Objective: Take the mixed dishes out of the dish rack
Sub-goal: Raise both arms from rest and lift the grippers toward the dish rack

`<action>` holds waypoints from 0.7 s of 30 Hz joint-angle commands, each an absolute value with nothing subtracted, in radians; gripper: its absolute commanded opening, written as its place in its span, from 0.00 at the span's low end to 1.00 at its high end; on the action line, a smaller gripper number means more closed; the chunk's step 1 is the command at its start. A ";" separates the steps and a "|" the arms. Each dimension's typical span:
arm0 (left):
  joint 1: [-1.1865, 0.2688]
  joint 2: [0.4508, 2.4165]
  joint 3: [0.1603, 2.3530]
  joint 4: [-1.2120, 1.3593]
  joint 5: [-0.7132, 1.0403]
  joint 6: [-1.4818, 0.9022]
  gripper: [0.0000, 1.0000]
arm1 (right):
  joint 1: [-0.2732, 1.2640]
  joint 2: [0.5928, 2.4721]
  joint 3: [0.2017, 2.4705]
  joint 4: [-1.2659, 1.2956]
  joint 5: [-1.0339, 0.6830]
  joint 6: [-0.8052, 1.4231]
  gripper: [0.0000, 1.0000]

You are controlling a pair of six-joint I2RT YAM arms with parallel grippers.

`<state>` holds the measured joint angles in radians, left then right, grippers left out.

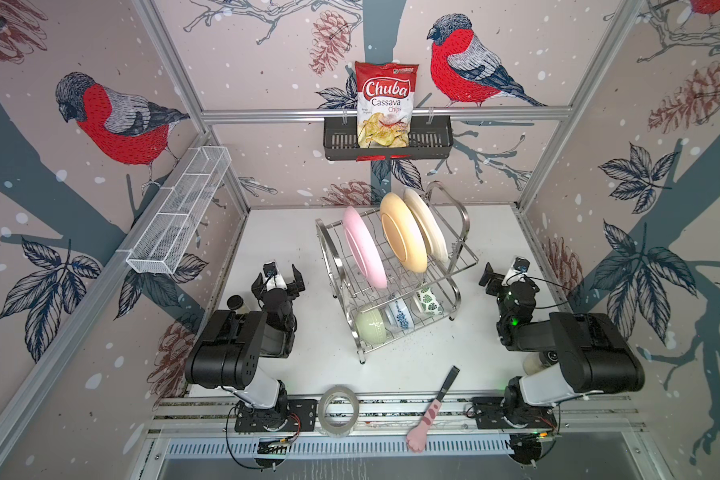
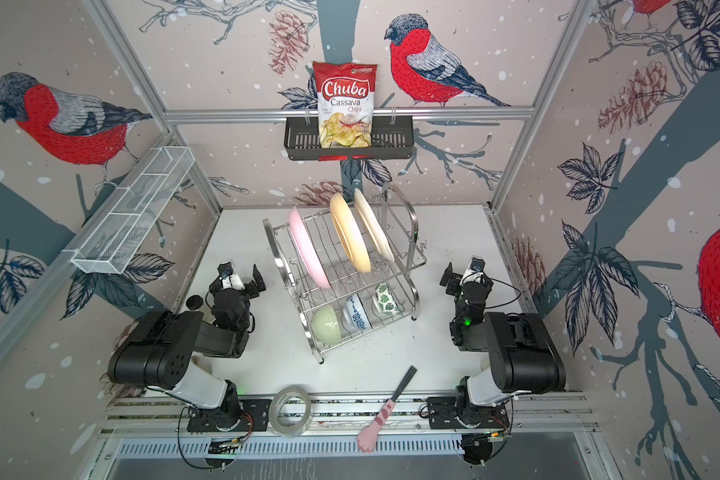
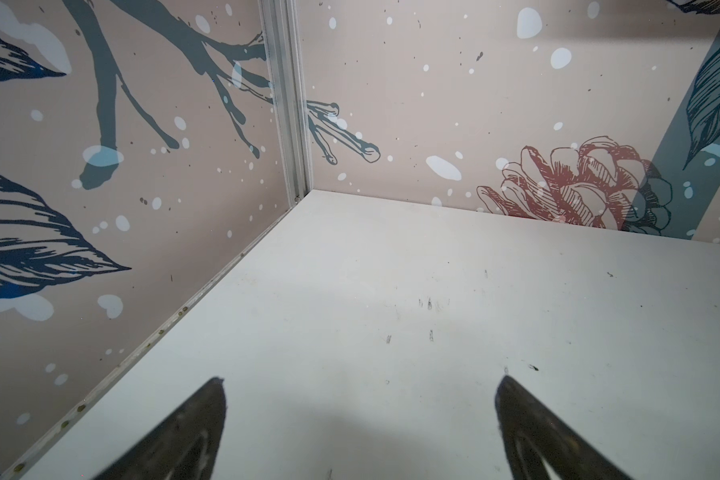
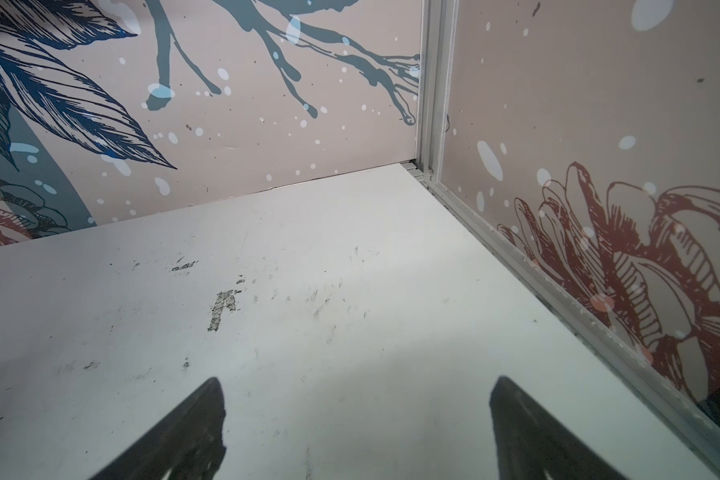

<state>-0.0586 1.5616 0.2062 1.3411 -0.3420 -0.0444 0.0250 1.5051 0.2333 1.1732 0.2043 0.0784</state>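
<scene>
The dish rack (image 1: 328, 253), a two-tier steel wire rack, stands mid-table in both top views. On its upper tier a pink plate (image 1: 364, 249), a tan-yellow plate (image 1: 404, 235) and a cream plate (image 1: 427, 224) stand on edge. On the lower tier lie a pale green bowl (image 1: 371, 326), a blue-patterned bowl (image 1: 400, 318) and a leaf-print bowl (image 1: 429, 301). My left gripper (image 1: 280, 279) is open and empty, left of the rack. My right gripper (image 1: 510, 276) is open and empty on the rack's right. Both wrist views show only bare table between the fingertips (image 3: 217, 395) (image 4: 215, 395).
A chips bag (image 1: 387, 104) sits in a black basket (image 1: 433, 143) on the back wall. A white mesh tray (image 1: 179, 212) hangs on the left wall. A tape roll (image 1: 338, 409) and a pink-handled knife (image 1: 433, 407) lie at the front edge. A black-lidded jar (image 1: 235, 303) stands beside the left arm.
</scene>
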 commanded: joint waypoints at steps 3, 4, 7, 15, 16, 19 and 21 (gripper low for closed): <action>-0.086 1.497 0.194 1.349 -0.339 -0.001 1.00 | 0.067 1.432 0.232 1.173 0.360 0.084 1.00; -0.114 1.457 0.200 1.310 -0.383 0.023 1.00 | 0.086 1.381 0.255 1.068 0.406 0.090 1.00; -0.164 1.317 0.249 1.138 -0.506 0.032 1.00 | 0.098 1.266 0.340 0.806 0.461 0.192 1.00; -0.166 1.002 0.537 0.446 -0.617 -0.371 1.00 | 0.103 0.977 0.432 0.332 0.469 0.414 1.00; -0.166 0.965 0.560 0.397 -0.608 -0.421 1.00 | 0.104 0.956 0.463 0.251 0.475 0.427 1.00; -0.162 0.865 0.577 0.338 -0.544 -0.505 1.00 | 0.114 0.909 0.540 0.088 0.468 0.445 0.99; -0.156 0.812 0.594 0.312 -0.466 -0.519 1.00 | 0.131 0.868 0.577 0.023 0.461 0.439 0.98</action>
